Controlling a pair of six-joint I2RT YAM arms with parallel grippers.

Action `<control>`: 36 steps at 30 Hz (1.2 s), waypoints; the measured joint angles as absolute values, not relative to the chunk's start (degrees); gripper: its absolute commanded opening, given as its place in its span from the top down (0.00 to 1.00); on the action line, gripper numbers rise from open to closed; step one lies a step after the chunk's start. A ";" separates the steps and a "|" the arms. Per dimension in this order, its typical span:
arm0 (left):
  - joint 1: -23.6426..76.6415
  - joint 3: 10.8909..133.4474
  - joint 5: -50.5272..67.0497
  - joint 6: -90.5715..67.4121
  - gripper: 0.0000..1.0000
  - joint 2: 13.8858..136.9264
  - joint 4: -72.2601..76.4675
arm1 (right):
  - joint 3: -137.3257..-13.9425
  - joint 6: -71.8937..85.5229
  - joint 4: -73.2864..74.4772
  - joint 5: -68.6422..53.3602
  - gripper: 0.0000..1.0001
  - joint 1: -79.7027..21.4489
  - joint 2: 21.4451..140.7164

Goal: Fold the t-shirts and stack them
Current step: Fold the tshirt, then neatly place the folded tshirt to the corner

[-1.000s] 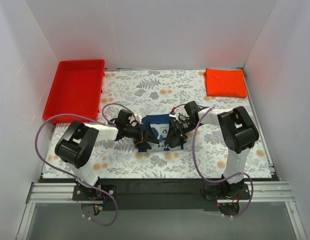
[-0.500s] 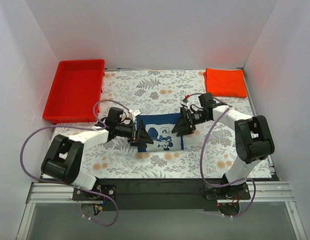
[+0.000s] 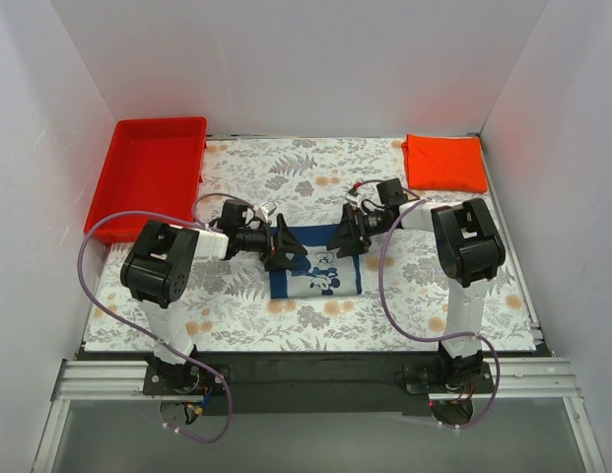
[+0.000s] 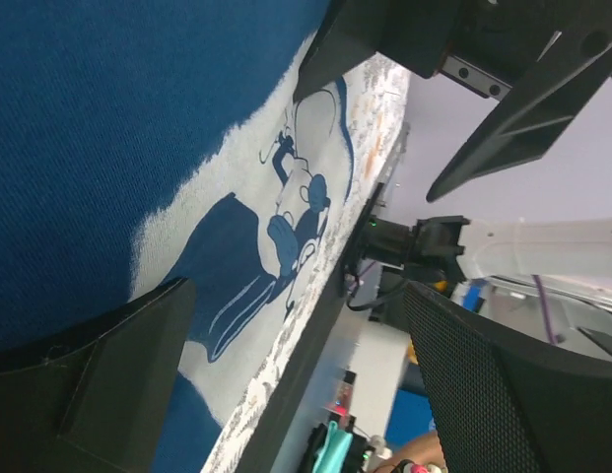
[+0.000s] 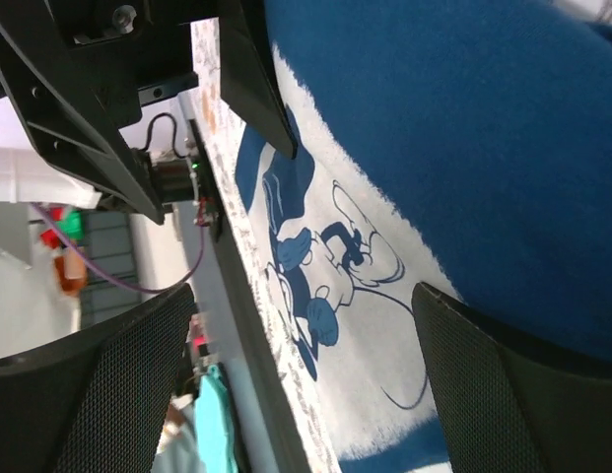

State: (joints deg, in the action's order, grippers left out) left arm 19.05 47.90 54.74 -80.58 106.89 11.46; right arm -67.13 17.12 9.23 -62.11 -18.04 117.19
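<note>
The navy blue t-shirt (image 3: 320,268) with a white cartoon print lies folded square at the table's middle. It fills about half of each wrist view (image 4: 108,118). My left gripper (image 3: 283,250) hovers open at its far left corner, nothing between its fingers (image 4: 306,394). At the shirt's far right corner my right gripper (image 3: 346,239) is open and empty too (image 5: 306,384). The two grippers face each other across the shirt. The orange-red t-shirt (image 3: 443,163) lies folded at the back right corner.
A red plastic tray (image 3: 148,177) stands at the back left, partly off the floral tablecloth (image 3: 286,177). White walls close in the table on three sides. Purple cables loop from both arms.
Both grippers have shifted from over the navy shirt's middle toward its far edge. The shirt's print now shows uncovered.
</note>
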 measured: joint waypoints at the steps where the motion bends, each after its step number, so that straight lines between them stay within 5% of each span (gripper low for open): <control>1: 18.41 48.14 55.99 -81.43 0.12 107.59 11.88 | -67.42 16.49 9.50 -62.08 0.02 -17.89 117.19; 7: 17.67 48.05 55.96 -79.35 0.10 103.66 8.47 | -68.97 13.23 11.51 -57.74 0.02 -17.74 113.16; 14: 21.61 51.05 45.58 -65.65 0.09 84.93 -1.85 | -68.90 5.43 15.07 -43.53 0.02 -17.56 87.85; 19: 36.67 53.04 29.10 -48.93 0.22 76.25 -4.29 | -66.54 2.55 16.67 -32.18 0.02 -15.94 75.13; 26: 54.13 51.27 10.35 -26.46 0.40 84.36 -3.70 | -56.58 3.44 22.90 -27.46 0.02 -9.65 72.79; 30: 60.10 48.71 4.73 -16.47 0.56 89.14 0.05 | -53.08 5.26 24.62 -27.18 0.02 -6.50 72.79; 36: 65.58 48.51 1.91 -8.64 0.66 96.36 6.52 | -51.13 7.55 24.38 -28.88 0.02 -3.51 72.88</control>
